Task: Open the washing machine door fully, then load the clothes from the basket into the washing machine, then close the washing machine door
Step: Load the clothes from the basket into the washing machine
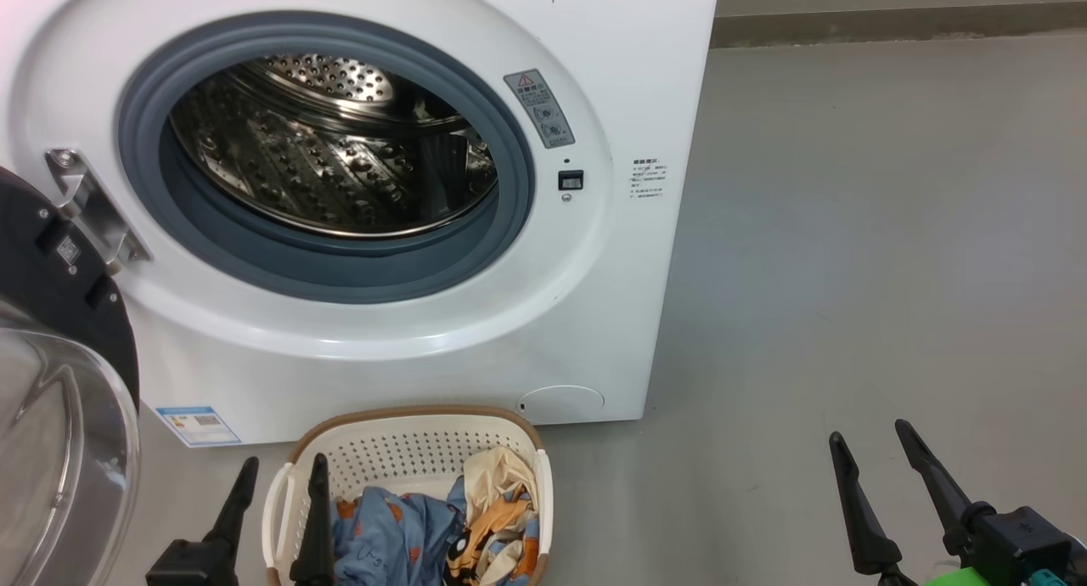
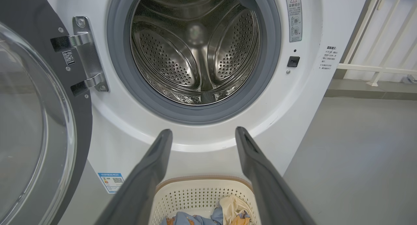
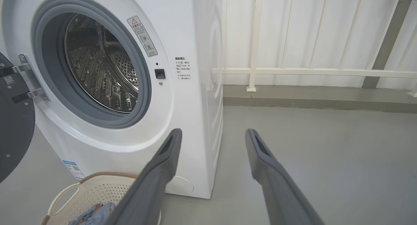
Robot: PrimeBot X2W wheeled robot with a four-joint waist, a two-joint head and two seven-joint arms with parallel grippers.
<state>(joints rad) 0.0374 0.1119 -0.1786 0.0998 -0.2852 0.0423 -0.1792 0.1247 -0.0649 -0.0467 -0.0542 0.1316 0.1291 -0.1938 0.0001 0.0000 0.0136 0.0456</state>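
The white washing machine point(image 1: 594, 76) stands with its steel drum point(image 1: 331, 144) bare inside the grey gasket. Its black washing machine door point(image 1: 59, 374) hangs swung out on the left hinge, glass bowl facing me. On the floor in front sits the cream basket point(image 1: 408, 437) holding the clothes point(image 1: 433, 526), light blue and cream-orange pieces. My left gripper point(image 1: 280, 467) hovers open at the basket's near left edge, nothing between its fingers. My right gripper point(image 1: 870, 433) is open over bare floor, well right of the basket. The left wrist view looks into the drum point(image 2: 195, 49) over the basket point(image 2: 202, 192).
Grey floor point(image 1: 849, 272) spreads to the right of the machine. A white railing point(image 3: 309, 71) and a low kerb run behind it. The open door point(image 2: 32, 120) takes up the space left of the basket.
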